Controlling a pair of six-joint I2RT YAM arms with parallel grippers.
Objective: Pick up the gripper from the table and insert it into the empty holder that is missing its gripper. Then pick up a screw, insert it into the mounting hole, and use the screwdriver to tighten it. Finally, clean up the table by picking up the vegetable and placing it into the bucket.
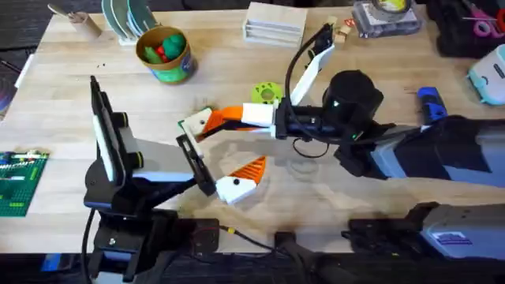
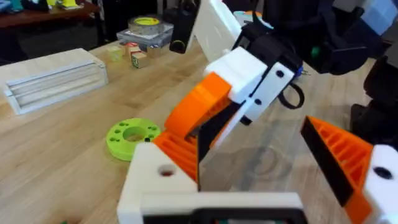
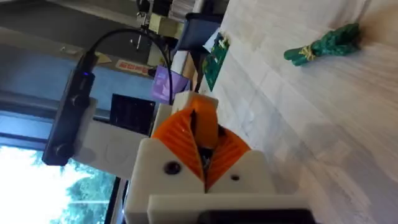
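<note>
- My right claw [image 1: 223,120] is clamped on the gripper [image 3: 203,127]. My right wrist cam shows it best: the little orange wedge is pinched between my two ribbed orange pads, each on a chunky white base.
- My left claw [image 1: 230,148] is spread wide open. One finger carries an orange ribbed tip [image 2: 339,155], the other is the bare white holder [image 2: 158,174] with a small round hole in its face.
- The left wrist cam shows my right claw tilted down right at the holder. I can't tell whether the gripper is seated in it.
- The vegetable [image 3: 323,45] turns up on the right wrist cam: a knobbly dark green thing lying flat on the pale wood surface [image 1: 71,87], right by my left claw.
- The overhead has the wider layout. The bucket [image 1: 177,71] is far back on the left, with a yellow rim, a green band and colourful bits inside. The blue screwdriver [image 1: 430,102] is off to the right.
- A bright green disc [image 1: 267,93] with holes in it lies flat just behind my right claw.
</note>
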